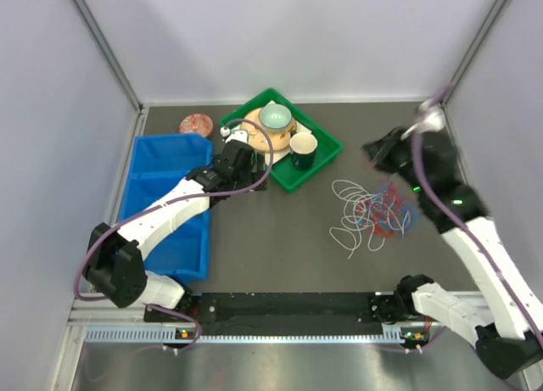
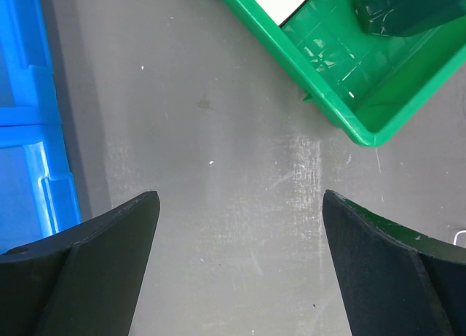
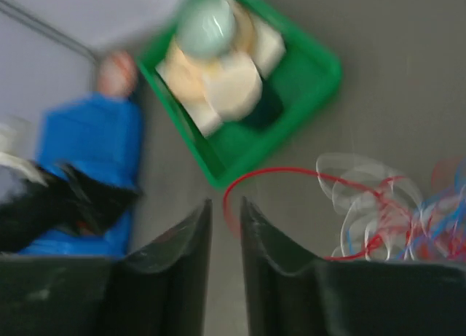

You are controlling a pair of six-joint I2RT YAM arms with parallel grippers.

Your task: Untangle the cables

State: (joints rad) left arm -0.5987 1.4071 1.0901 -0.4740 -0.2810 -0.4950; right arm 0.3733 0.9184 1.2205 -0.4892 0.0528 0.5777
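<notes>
Looking down from above, you have the cables (image 1: 373,209) lying in one loose tangle on the grey table (image 1: 271,247), right of centre and near the green tray (image 2: 368,138) without touching it. The white cable (image 1: 346,190) spreads its loops on the tangle's left side, the red cable (image 1: 379,223) knots up in the middle, and the blue cable (image 1: 411,215) shows mostly on the right, mixed in with the red.

Your right gripper (image 3: 226,201) sits just beyond the tangle's far edge, with its jaws drawn together to a thin slit. Its wrist view is blurred: a red loop curves across the table right past the fingertips, and you cannot tell from it whether that strand is pinched or only lies behind them.

Your left gripper (image 2: 240,196) is spread wide with nothing between its fingers, only bare table below. It sits between the blue bin (image 1: 161,153) on its left and the near corner of the green tray on its right, well apart from the cables.

The tray holds a pale bowl (image 1: 276,115) and a dark green cup (image 1: 303,147)
</notes>
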